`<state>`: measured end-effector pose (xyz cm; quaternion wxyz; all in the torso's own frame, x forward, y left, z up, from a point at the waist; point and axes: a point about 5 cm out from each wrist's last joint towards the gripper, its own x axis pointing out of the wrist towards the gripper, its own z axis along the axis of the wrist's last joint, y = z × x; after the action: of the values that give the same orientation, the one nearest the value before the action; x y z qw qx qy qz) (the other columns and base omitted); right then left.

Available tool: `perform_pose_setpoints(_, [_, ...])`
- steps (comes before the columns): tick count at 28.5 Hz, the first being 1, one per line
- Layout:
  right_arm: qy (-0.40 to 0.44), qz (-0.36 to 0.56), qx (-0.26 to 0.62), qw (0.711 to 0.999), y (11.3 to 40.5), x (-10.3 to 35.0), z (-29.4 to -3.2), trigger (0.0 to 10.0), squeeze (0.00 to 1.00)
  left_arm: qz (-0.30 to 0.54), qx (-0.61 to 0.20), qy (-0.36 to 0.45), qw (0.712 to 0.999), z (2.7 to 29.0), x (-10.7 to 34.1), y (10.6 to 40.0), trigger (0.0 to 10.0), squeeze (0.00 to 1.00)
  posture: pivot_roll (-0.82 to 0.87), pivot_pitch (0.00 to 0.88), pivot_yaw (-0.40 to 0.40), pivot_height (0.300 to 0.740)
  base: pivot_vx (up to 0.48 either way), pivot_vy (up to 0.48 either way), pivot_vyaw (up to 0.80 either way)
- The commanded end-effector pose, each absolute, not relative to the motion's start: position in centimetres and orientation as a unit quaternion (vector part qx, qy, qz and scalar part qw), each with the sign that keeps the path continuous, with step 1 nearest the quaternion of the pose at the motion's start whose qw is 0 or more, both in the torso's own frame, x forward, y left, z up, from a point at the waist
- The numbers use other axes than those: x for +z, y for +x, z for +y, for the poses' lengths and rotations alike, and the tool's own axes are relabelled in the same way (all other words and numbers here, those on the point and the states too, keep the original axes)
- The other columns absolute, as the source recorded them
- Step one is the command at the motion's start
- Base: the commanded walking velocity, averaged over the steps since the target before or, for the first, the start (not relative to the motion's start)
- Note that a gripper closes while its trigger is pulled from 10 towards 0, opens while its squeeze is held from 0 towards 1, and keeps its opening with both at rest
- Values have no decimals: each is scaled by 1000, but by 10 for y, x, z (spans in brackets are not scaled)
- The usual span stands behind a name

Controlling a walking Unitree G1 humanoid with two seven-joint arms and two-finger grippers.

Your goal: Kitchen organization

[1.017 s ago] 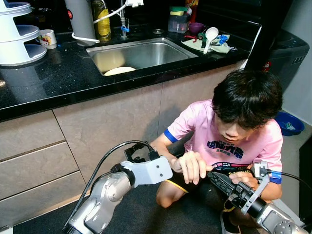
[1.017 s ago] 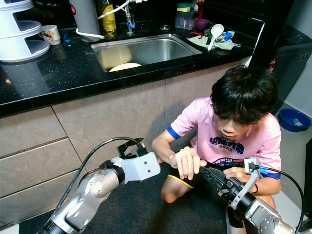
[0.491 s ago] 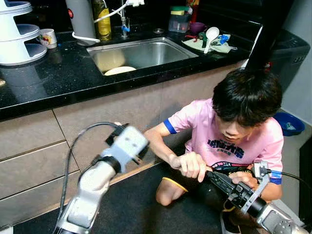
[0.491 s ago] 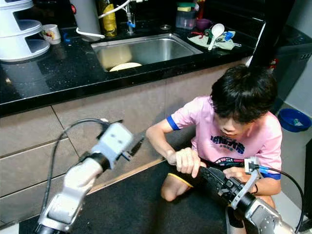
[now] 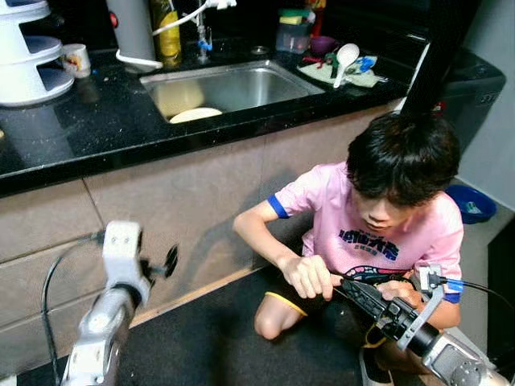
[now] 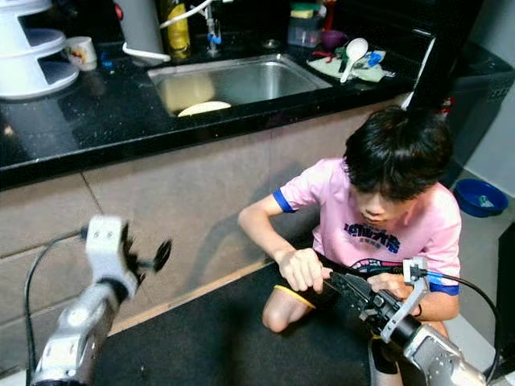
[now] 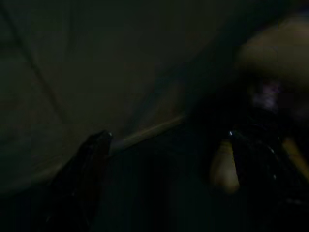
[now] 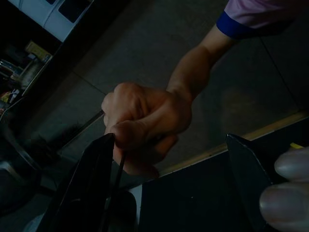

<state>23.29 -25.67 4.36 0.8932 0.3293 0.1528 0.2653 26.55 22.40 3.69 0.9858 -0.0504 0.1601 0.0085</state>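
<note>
the black countertop (image 5: 88,129) runs across the scene, up and away from both grippers, over grey cabinet fronts (image 5: 185,201). let into it is a steel sink (image 5: 229,84) with a pale plate (image 5: 195,115) lying in its basin. a person in a pink shirt (image 5: 378,229) crouches on the dark floor mat (image 5: 209,346) between the cabinet and the right gripper.

the right gripper (image 5: 354,288) is low on the robot's right, pointing up toward the person's lap. its fingers are spread apart, and in the right wrist view one of the person's hands (image 8: 142,121) is a fist closed around a thin dark rod beside the tip of one black finger (image 8: 89,183), while the fingertips of the other hand (image 8: 287,188) rest at the edge of the other finger. the rod runs down from the fist between the fingers.

the left gripper (image 5: 165,264) is raised on its silver arm (image 5: 100,330) on the robot's left, just in front of the cabinet fronts and well apart from the person. its fingers stand apart and hold nothing. the left wrist view is very dark, and the two fingers, the cabinet's bottom edge and the person's knee are just made out.

further along the counter, up and left of the left gripper, stand a white tiered rack (image 5: 24,52) and a mug (image 5: 75,59). behind the sink are a faucet (image 5: 201,36) and a yellow bottle (image 5: 166,32). up beyond the right gripper, right of the sink, lie a white spoon (image 5: 344,58) on a cloth and a lidded container (image 5: 294,32). a blue basin (image 5: 469,203) sits on the floor behind the person.
</note>
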Motion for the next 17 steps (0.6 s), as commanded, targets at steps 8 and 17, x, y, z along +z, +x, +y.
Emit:
perform_pose_setpoints(8, [324, 149, 265, 896, 237, 47, -255, 10000, 0, 325, 2, -41, 945, 217, -29, 241, 10000, 0, -78, 0, -51, 740, 0, 0, 0])
perform_pose_setpoints(17, [326, 148, 267, 895, 240, 47, -251, 10000, 0, 386, -4, -35, 922, 218, -54, 220, 10000, 0, -80, 0, -48, 740, 0, 0, 0])
